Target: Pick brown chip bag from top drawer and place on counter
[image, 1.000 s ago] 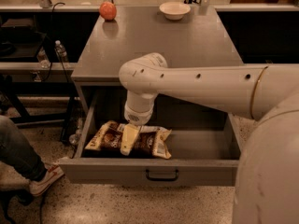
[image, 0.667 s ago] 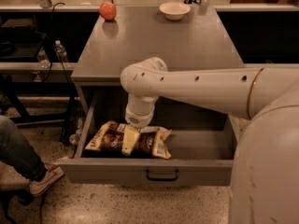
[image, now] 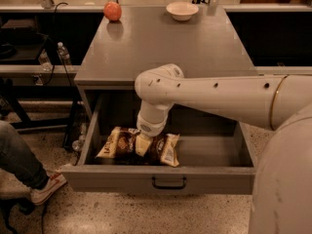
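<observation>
Pincer (image: 143, 145) down in open drawer (image: 161, 178), over middle of bag (image: 119, 143), seemingly touching it. Bag lies flat, drawer's left. Pincer state: closing.

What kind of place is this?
Likely an office kitchen or test lab: grey counter with a bowl and round fruit; the gripper is in the top drawer, at the brown chip bag.

The flat grey worktop (image: 161, 48) is carrying a round orange fruit (image: 112, 11) and a white bowl (image: 182, 10). The pincer (image: 143, 145) is hanging in the grey drawer (image: 117, 178) below.
</observation>
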Robot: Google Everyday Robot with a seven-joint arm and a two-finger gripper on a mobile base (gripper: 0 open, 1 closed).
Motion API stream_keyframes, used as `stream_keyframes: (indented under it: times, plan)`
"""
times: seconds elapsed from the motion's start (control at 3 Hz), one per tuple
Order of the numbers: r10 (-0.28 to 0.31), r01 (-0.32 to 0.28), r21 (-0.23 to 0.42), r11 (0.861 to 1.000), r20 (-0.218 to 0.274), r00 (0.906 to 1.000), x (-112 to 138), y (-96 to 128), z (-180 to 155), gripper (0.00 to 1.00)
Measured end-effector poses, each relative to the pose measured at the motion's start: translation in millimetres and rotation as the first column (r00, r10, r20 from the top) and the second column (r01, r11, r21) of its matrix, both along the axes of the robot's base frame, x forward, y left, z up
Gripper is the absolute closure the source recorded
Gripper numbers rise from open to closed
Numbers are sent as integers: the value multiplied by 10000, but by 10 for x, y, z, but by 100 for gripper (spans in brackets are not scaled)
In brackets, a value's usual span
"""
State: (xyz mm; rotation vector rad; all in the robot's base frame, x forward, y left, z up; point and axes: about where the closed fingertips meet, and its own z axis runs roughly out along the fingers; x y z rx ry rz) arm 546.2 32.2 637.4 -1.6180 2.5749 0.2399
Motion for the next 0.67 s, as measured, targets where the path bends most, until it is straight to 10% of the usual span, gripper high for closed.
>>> stream_keyframes:
  times: [0.33, 0.67]
  plan:
    - [-494, 384, 1062, 9936, 1035, 9934, -45, -226, 417, 99]
    - [-721, 398, 1391, 9895, 2355, 9692, 3, -420, 998, 100]
